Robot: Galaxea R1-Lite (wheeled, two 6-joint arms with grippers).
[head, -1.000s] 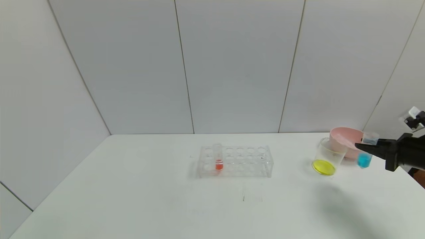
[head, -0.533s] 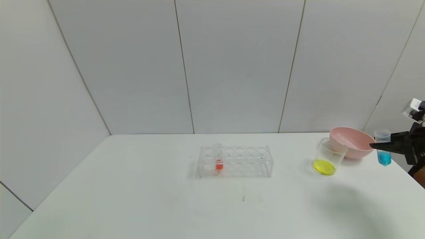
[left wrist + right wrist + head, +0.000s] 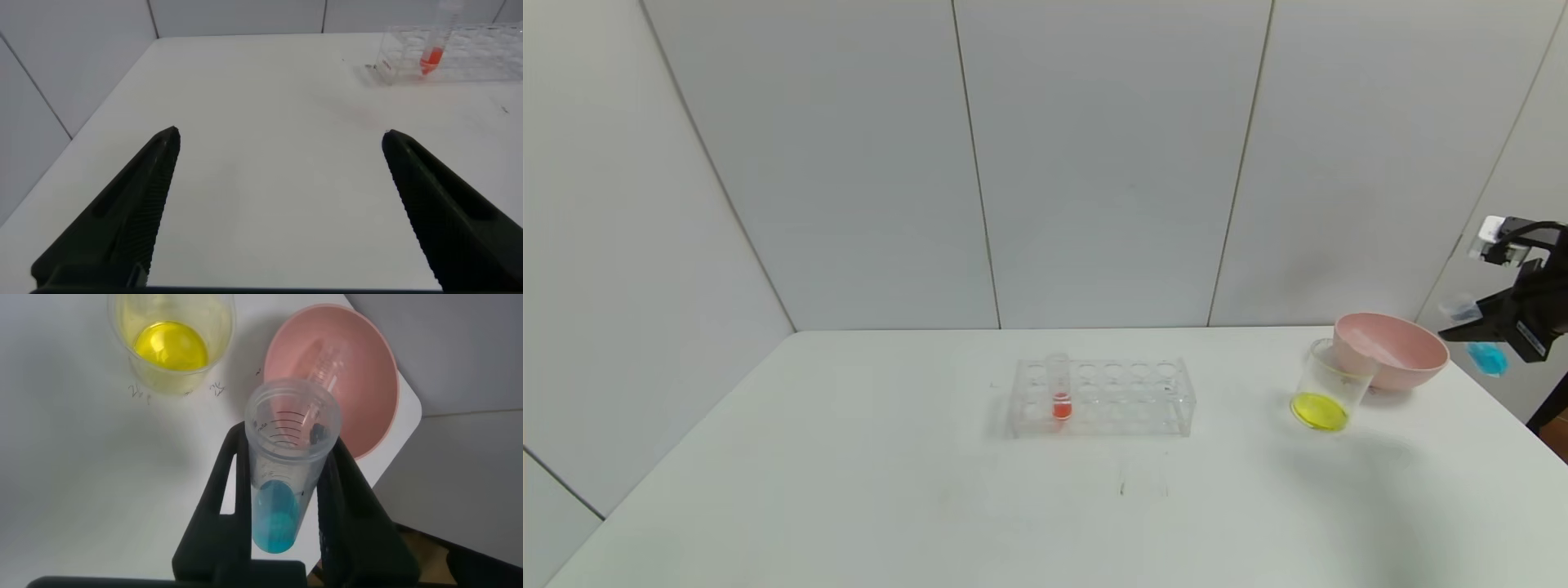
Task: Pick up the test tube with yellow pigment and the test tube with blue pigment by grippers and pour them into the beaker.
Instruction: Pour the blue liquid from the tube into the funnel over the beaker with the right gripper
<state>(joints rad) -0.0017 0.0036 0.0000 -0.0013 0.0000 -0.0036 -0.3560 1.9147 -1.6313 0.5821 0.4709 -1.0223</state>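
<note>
While your right gripper (image 3: 1462,331) hangs in the air at the far right edge of the scene, past the corner of the bench (image 3: 931,490), its jaws are clamped on the test tube with blue pigment (image 3: 1482,347). From the head view you can see the tube tilted, its cyan liquid at the lower end, off to the right of the pink bowl (image 3: 1392,351) and above bench level. Your right wrist view looks down the tube's open mouth: the jaws press against both sides of the clear wall, and the blue liquid sits at the bottom between them.

Look at the beaker (image 3: 1327,388) next. It stands on the bench just in front and to the left of the pink bowl, touching or nearly touching it, and a pool of yellow liquid covers its bottom. In the right wrist view the beaker (image 3: 172,343) lies well apart from the held tube, with the bowl (image 3: 331,376) just beside it; an empty clear tube seems to lie inside the bowl, though it is faint.

Near the middle of the bench you have the clear tube rack (image 3: 1103,398), with one tube of red liquid (image 3: 1059,392) standing upright in a hole toward its left end.

Your left gripper (image 3: 278,204) appears only in its own wrist view, low over the bench's left part, jaws spread wide with nothing between them; the rack and red tube show far beyond it.
</note>
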